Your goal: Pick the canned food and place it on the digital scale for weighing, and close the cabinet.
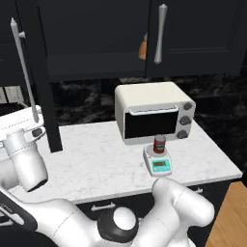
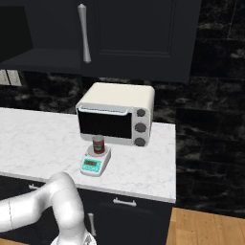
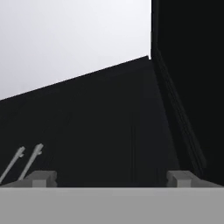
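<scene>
On scale, in front of oven: can already set, so step 1 looks done. Left cabinet door hangs open, still to shut. Gripper fingers wide apart, empty, facing dark cabinet.

canned food on digital scale, before toaster oven

From behind the arm's left we look down across the counter, from its right likewise, both sharing the toaster oven and scale, our hand camera close against the dark cabinet.
</scene>
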Available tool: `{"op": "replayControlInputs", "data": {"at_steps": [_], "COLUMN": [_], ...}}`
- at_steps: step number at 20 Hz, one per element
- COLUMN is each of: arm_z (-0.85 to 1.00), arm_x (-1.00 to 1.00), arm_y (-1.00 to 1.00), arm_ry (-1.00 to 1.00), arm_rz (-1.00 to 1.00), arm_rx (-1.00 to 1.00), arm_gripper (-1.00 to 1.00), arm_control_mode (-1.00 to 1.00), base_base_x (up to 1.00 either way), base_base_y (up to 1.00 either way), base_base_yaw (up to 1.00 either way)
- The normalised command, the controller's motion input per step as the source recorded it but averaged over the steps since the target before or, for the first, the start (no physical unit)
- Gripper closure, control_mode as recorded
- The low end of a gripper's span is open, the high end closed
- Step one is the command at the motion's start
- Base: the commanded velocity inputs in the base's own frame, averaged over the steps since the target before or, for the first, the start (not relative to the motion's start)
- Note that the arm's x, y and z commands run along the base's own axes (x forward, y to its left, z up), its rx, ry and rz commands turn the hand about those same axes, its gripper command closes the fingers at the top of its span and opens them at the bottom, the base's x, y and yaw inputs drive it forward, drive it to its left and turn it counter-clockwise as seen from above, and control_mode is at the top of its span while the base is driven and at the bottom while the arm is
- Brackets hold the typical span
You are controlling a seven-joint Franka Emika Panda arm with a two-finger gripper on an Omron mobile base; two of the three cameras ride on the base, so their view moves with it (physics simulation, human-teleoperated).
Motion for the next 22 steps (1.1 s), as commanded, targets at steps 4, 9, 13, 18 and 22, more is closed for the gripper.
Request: {"op": "replayControlInputs", "data": {"at_steps": [4, 9, 13, 18, 22], "arm_z": [0.02, 0.27, 0.45, 0.2, -0.03], "arm_x": [-0.13, -0.06, -0.02, 0.47, 1.0], "arm_y": [-1.0, -1.0, -1.0, -0.89, -0.59], "arm_ry": [-0.03, -0.06, 0.02, 0.2, 0.17], "arm_rz": [-0.01, -0.01, -0.03, -0.02, 0.0], "arm_rx": [0.36, 0.34, 0.3, 0.19, 0.1], "arm_gripper": [-1.0, -1.0, -1.0, -1.0, -1.0], "arm_control_mode": [-1.0, -1.0, -1.0, -1.0, -1.0], "base_base_x": [0.0, 0.0, 0.0, 0.0, 0.0], "base_base_y": [0.0, 0.0, 0.0, 0.0, 0.0], "base_base_yaw": [0.0, 0.0, 0.0, 0.0, 0.0]}}
